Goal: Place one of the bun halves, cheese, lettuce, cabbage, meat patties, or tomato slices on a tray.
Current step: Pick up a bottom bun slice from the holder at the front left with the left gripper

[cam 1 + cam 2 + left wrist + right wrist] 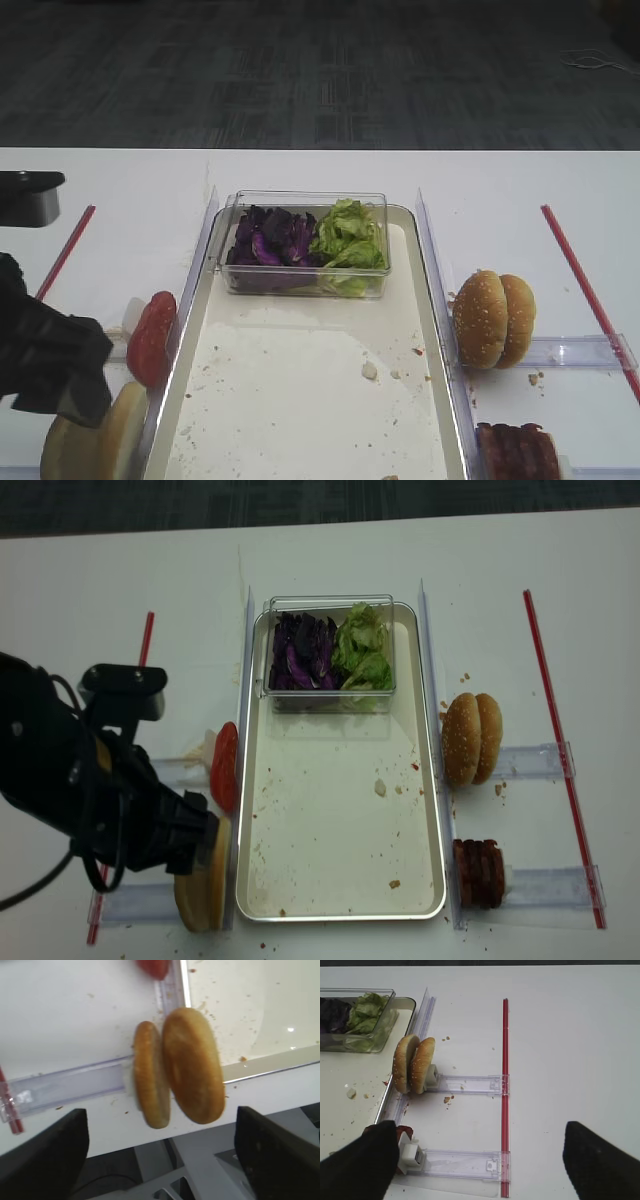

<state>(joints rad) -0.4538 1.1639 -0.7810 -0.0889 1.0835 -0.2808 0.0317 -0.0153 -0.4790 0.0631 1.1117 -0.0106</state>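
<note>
Left gripper [160,1160] wide open, holding nothing, poised over 2 bun halves [177,1067] standing on edge just left of the tray [340,820]. Buns sit between the fingers; the left arm is nearer.

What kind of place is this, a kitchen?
More likely a lab test bench than a kitchen: a white table with burger fixings in clear racks around a tray, red tape lines, and office carpet behind.

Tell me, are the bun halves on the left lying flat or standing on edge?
Standing on edge. The bun halves lean side by side against a clear holder beside the tray, round faces sideways.
</note>
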